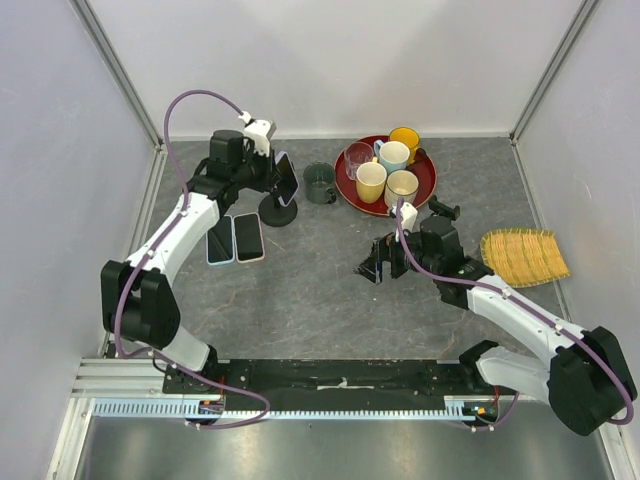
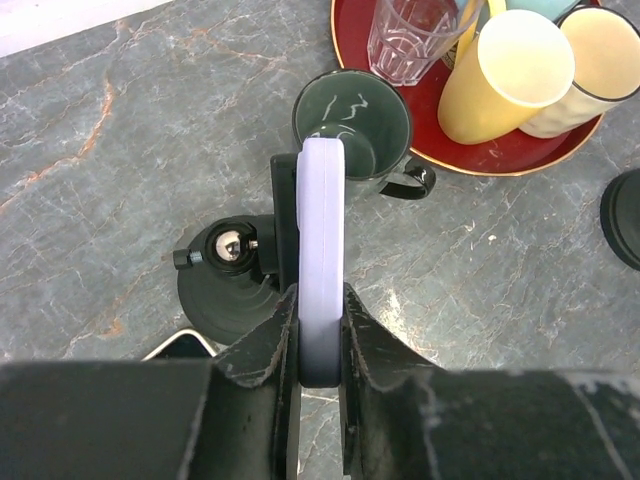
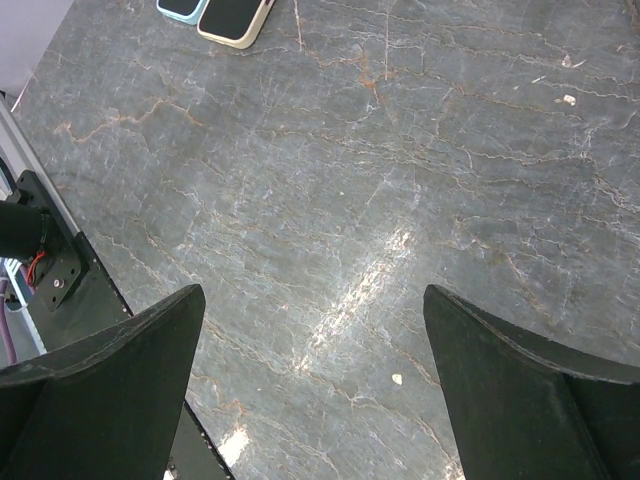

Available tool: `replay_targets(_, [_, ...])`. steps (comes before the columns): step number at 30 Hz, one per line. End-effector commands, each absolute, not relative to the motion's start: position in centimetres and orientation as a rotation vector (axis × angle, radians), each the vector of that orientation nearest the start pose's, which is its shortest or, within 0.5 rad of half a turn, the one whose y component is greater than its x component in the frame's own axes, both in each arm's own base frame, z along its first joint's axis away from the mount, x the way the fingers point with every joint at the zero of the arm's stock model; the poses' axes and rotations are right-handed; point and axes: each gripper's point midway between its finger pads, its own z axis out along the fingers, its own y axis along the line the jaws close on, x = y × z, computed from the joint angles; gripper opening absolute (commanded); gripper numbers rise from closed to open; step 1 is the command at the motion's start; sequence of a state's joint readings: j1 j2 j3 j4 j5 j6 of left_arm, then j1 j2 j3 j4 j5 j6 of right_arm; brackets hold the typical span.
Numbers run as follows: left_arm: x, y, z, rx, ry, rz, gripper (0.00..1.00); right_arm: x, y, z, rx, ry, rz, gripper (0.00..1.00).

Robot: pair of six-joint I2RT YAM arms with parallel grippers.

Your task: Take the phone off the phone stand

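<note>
Left wrist view tells most of it: the left gripper has its fingers pinched on either side of the lavender phone. The phone's standing upright, edge-on to the camera, in the black phone stand on the grey stone table. Just behind it is a dark green mug, and past that a red tray with cups and a clear glass. Right wrist view has the right gripper hanging over the tabletop, fingers spread wide. Top external shows two other phones lying flat beside the stand's base, and a bamboo mat off to the right
</note>
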State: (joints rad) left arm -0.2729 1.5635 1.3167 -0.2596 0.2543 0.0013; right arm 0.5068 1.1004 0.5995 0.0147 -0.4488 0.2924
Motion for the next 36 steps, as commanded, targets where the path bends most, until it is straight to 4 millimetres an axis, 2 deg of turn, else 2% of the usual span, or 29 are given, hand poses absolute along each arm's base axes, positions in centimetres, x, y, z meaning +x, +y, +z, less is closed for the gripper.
replay_targets(1, [41.3, -18.2, 25.0, 0.499, 1.955, -0.457, 0.02, 24.3, 23.8, 15.8, -0.538, 2.02, 0.966, 0.98])
replay_targets(2, [40.6, -18.9, 25.9, 0.514, 1.932, -0.46, 0.02, 24.2, 23.9, 16.1, -0.541, 2.013, 0.969, 0.98])
replay_targets(4, [39.8, -19.4, 26.4, 0.516, 1.927, -0.451, 0.02, 24.1, 23.9, 16.4, -0.542, 2.01, 0.973, 0.98])
replay_targets(5, [39.0, -20.4, 26.4, 0.531, 1.926, -0.468, 0.02, 24.1, 23.8, 16.7, -0.543, 2.005, 0.974, 0.98])
replay_targets(6, [38.3, -20.7, 27.2, 0.484, 1.923, -0.501, 0.02, 24.0, 23.8, 16.9, -0.542, 2.004, 0.976, 0.98])
replay_targets(8, [36.9, -21.8, 27.0, 0.468, 1.936, -0.542, 0.02, 24.0, 23.8, 17.6, -0.541, 1.985, 0.977, 0.98])
replay_targets(9, [36.2, -21.9, 27.9, 0.426, 1.926, -0.558, 0.02, 23.7, 23.7, 17.4, -0.538, 2.007, 0.977, 0.98])
replay_targets(10, [35.6, -22.0, 27.2, 0.412, 1.944, -0.56, 0.02, 23.6, 23.6, 17.6, -0.533, 2.007, 0.98, 0.98])
replay_targets(12, [34.2, -23.2, 27.3, 0.387, 1.947, -0.588, 0.02, 23.3, 23.4, 18.0, -0.527, 2.004, 0.982, 0.98])
replay_targets(16, [31.1, -25.0, 26.2, 0.377, 1.971, -0.618, 0.02, 22.8, 22.8, 18.6, -0.507, 1.997, 0.966, 0.98])
replay_targets(19, [27.9, -28.1, 25.7, 0.424, 1.983, -0.671, 0.02, 22.4, 22.3, 19.2, -0.49, 1.982, 0.949, 0.98])
replay_targets(21, [27.2, -28.9, 25.5, 0.416, 1.981, -0.649, 0.02, 22.2, 22.0, 19.4, -0.478, 1.987, 0.939, 0.97])
replay_targets(22, [25.9, -30.0, 25.6, 0.446, 1.975, -0.66, 0.02, 22.2, 21.8, 19.8, -0.473, 1.977, 0.933, 0.97])
replay_targets(25, [24.8, -31.0, 25.3, 0.429, 1.978, -0.643, 0.02, 22.1, 21.3, 20.4, -0.455, 1.966, 0.912, 0.97])
replay_targets(31, [23.9, -32.1, 24.5, 0.447, 1.986, -0.578, 0.02, 21.7, 20.8, 20.7, -0.439, 1.959, 0.898, 0.97])
replay_targets(36, [23.8, -32.5, 24.7, 0.462, 1.977, -0.568, 0.22, 21.3, 20.4, 20.5, -0.435, 1.964, 0.891, 0.97])
